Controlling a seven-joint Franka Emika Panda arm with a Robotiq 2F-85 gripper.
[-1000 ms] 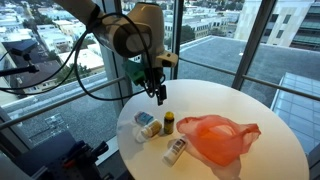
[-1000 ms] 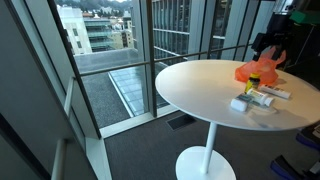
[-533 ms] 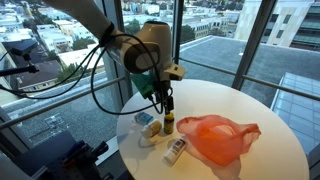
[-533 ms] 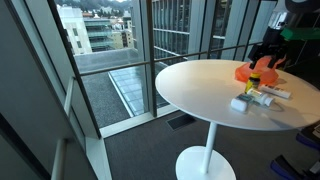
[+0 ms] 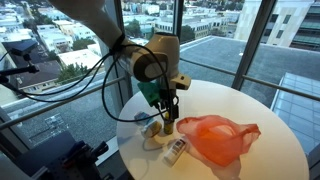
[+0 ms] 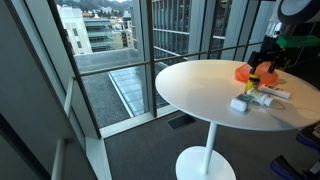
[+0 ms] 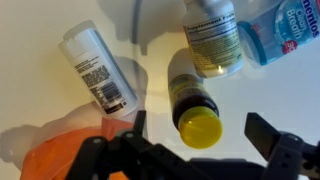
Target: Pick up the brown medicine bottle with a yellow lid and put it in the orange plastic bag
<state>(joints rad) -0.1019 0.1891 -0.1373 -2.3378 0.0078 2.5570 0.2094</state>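
— Where is the brown bottle?

— It stands upright on the white table. The wrist view looks down on it, so its yellow lid faces the camera.

— And the gripper?

— It hangs directly above. The fingers are spread wide, one on each side of the lid with a clear gap to it, and they hold nothing.

— What is around the bottle?

— Just past it are a pale labelled bottle and a clear blue bottle, side by side. A white bottle lies on its side, a little apart. The orange bag is crumpled near the brown bottle, at the lower edge of the wrist view.

— Do the outside cameras add anything?

— In an exterior view the bag lies on the round table just beside the lowered gripper, which partly hides the brown bottle. In an exterior view from farther away, the bag is only a small orange patch.
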